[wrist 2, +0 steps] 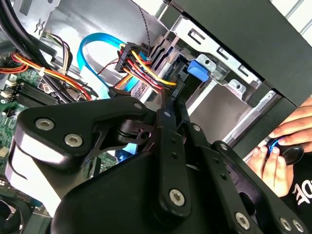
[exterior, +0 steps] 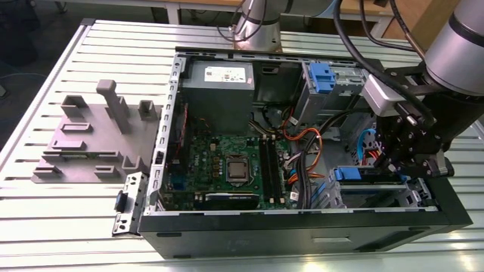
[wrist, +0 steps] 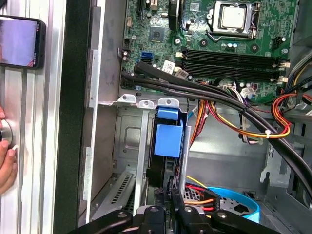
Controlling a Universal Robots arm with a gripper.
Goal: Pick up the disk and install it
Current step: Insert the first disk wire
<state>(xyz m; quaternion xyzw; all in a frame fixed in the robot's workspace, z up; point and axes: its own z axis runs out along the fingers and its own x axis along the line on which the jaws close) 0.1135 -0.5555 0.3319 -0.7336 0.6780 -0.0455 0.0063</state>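
At the exterior view's right, the gripper [exterior: 393, 170] is down inside the open case [exterior: 302, 232], in the drive bay at its corner. The disk [exterior: 355, 173], seen by its blue carrier, sits in that bay just beside the gripper. The case lies on a slatted table [exterior: 45, 226], and a grey fixture [exterior: 90, 136] stands on the table outside the case, towards the exterior view's left.

In the second wrist view the gripper [wrist 2: 173, 100] narrows from its black links to thin fingers drawn close together. The blue tab of the disk [wrist 2: 197, 70] shows just past them, against the bay's metal. Coloured wires [wrist 2: 141, 63] run beside the fingers. A hand [wrist 2: 273, 156] rests outside the case.

In the first wrist view the disk [wrist: 168, 134] stands on edge in the bay, its blue end towards the motherboard [wrist: 204, 29]. The gripper [wrist: 171, 192] is almost closed and appears to pinch the disk's thin near end. A phone [wrist: 19, 41] lies on the table.
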